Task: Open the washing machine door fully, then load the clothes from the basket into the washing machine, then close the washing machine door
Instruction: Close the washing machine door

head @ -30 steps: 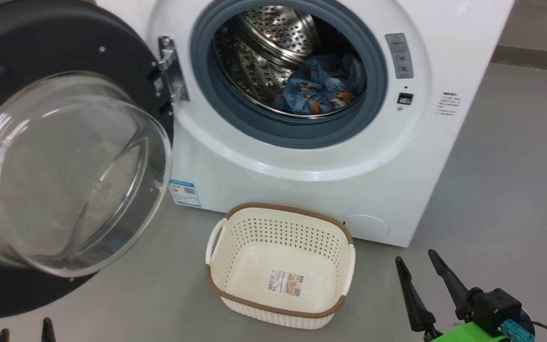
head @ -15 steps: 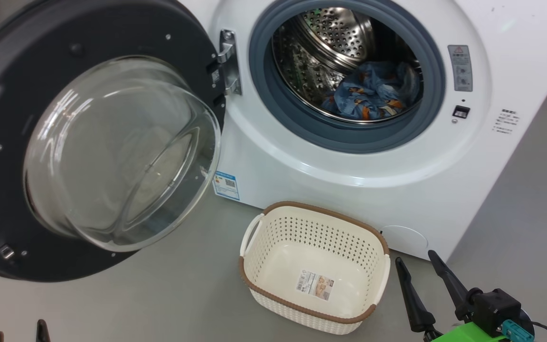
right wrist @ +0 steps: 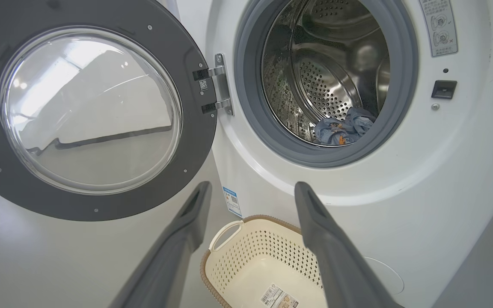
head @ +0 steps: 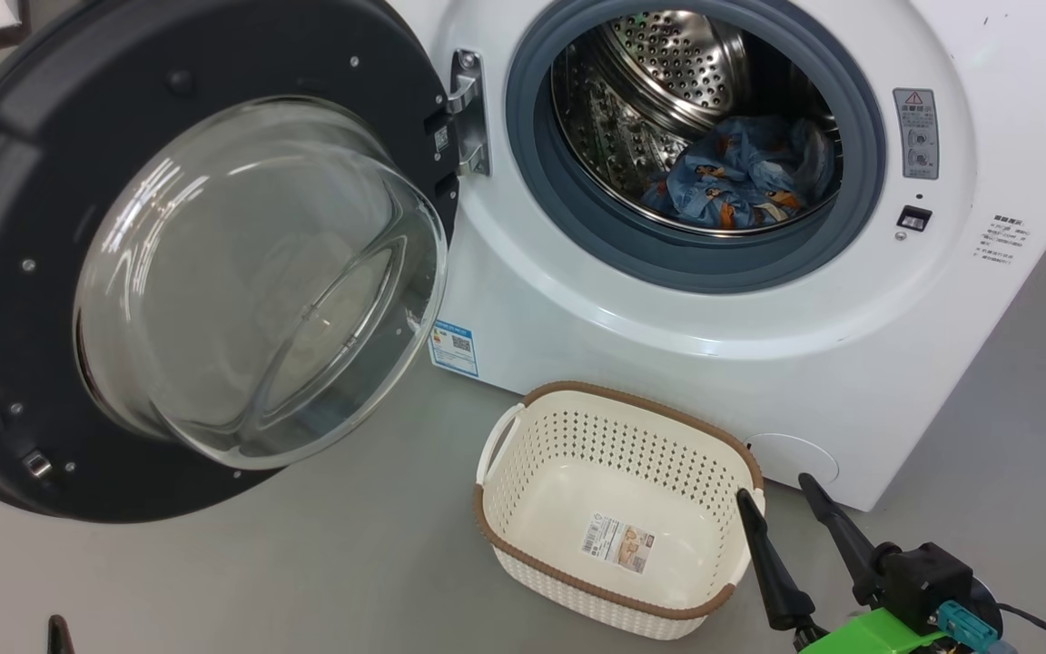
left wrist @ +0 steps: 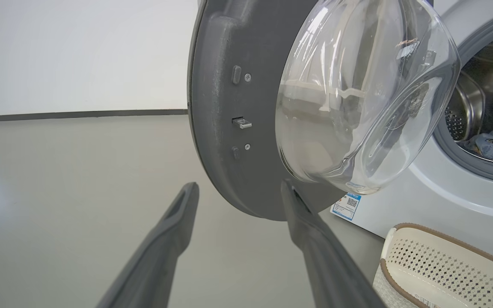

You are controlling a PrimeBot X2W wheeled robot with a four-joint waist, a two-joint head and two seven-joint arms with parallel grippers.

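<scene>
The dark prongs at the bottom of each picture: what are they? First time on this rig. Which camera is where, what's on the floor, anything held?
Those prongs are the robot's two-finger grippers. The wide picture comes from its head, looking down; the other two come from wrist cameras looking along each arm's fingers. The left gripper faces the edge of the round black-rimmed door with its bulging glass window, swung wide open; the right gripper points at the white front-loading washing machine. Both stand open, holding nothing. On the grey floor sits a cream perforated plastic basket with a brown rim, only a label inside. The light blue printed clothes lie in the steel drum.
</scene>
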